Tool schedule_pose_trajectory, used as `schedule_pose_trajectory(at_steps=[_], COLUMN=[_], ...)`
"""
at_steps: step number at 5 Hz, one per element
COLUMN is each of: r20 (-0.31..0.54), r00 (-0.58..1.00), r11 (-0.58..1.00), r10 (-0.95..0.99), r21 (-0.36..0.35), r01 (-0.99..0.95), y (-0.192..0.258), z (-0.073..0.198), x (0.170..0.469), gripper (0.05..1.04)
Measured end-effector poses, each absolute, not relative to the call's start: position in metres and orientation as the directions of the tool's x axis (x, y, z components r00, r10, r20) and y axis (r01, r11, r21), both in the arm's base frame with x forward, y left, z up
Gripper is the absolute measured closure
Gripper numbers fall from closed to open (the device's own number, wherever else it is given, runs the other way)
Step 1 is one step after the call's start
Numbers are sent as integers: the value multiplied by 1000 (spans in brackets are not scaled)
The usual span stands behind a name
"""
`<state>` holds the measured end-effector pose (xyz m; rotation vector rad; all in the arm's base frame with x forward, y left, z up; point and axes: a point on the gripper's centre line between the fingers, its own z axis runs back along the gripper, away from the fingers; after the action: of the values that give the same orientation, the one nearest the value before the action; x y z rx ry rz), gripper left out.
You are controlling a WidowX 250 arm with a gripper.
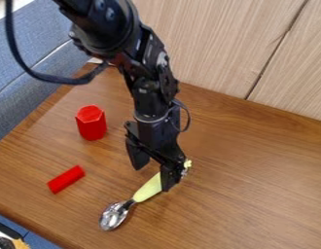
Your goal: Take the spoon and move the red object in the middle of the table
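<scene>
In the camera view, my gripper (153,176) is spread open at the spoon's yellow handle. The spoon (147,190) lies with its bowl toward the counter's (254,194) near edge, likely leaving that end free for pushing the upright red block (92,124) or red cylinder (65,179) from the left.

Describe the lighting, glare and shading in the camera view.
Camera view: bright glints on the metal bowl of the spoon; the top of the upright red block catches more light than its sides; the black gripper looks much darker than the brown wooden table.
</scene>
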<state>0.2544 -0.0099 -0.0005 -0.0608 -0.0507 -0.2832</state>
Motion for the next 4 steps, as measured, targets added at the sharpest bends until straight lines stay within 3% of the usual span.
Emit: schedule_pose_trajectory(at_steps=[2, 4], r20=[92, 107], r00=[935, 929], r11=[936, 934], r10=[-343, -355], r21=[-57, -9], r01=[349, 358], y=[-25, -31], z=[-12, -15], x=[260, 255], gripper=[133, 676])
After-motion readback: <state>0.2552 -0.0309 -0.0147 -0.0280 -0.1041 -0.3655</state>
